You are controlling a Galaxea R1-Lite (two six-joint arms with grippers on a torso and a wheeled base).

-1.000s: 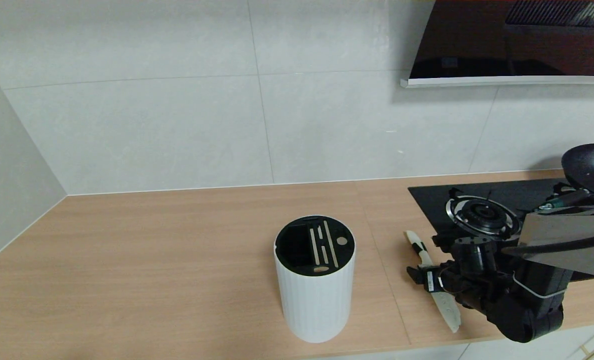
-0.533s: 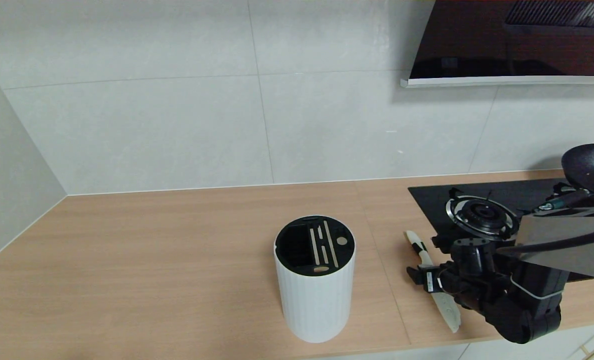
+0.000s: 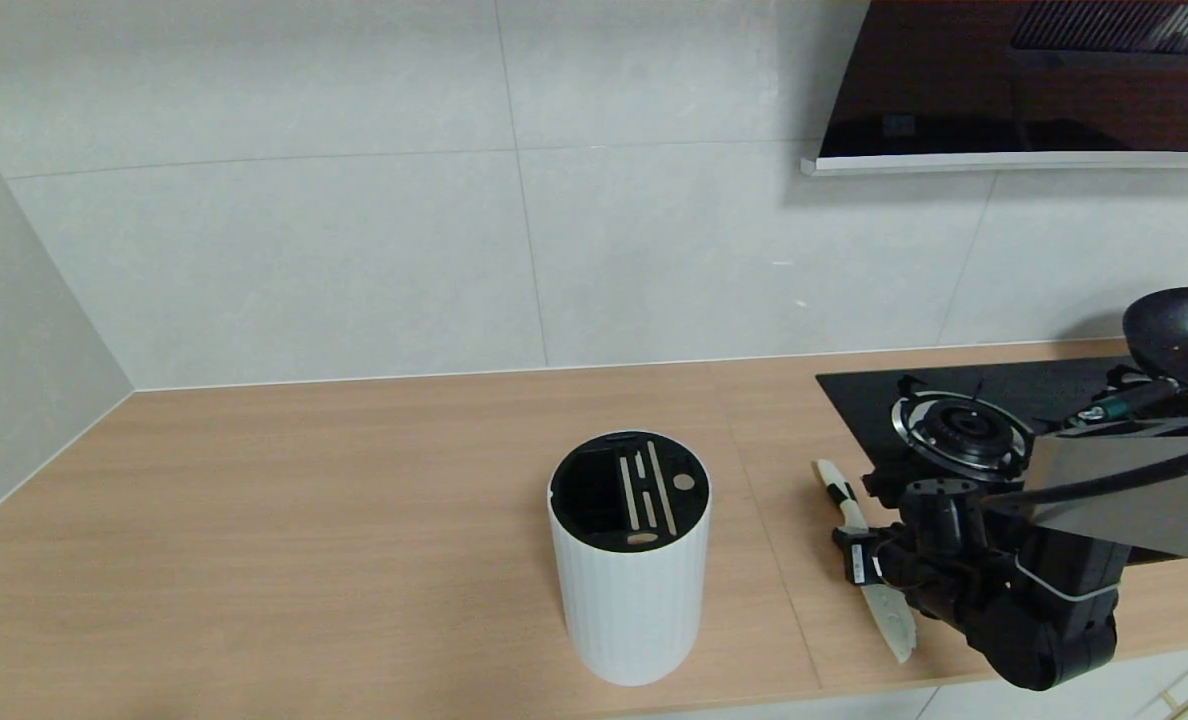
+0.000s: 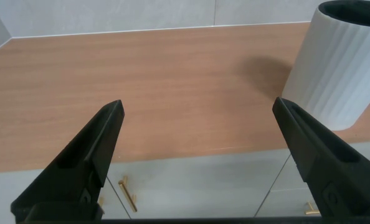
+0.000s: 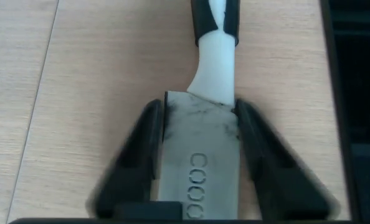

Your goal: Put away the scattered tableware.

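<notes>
jaws touch both edges of the white knife [image 5: 200, 155]

Shows matt wood grain across the countertop [image 3: 354, 500]. Looks like ribbed matt white plastic on the holder [image 3: 634, 600]. Reads smooth and white, smudged grey, on the blade of the knife [image 5: 203, 143]. Gleams glossy black on the hob [image 3: 854, 400], bright metal on the burner ring [image 3: 964, 430].

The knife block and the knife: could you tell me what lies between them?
Only bare wooden countertop separates the knife block and the knife, as the head view shows.
</notes>
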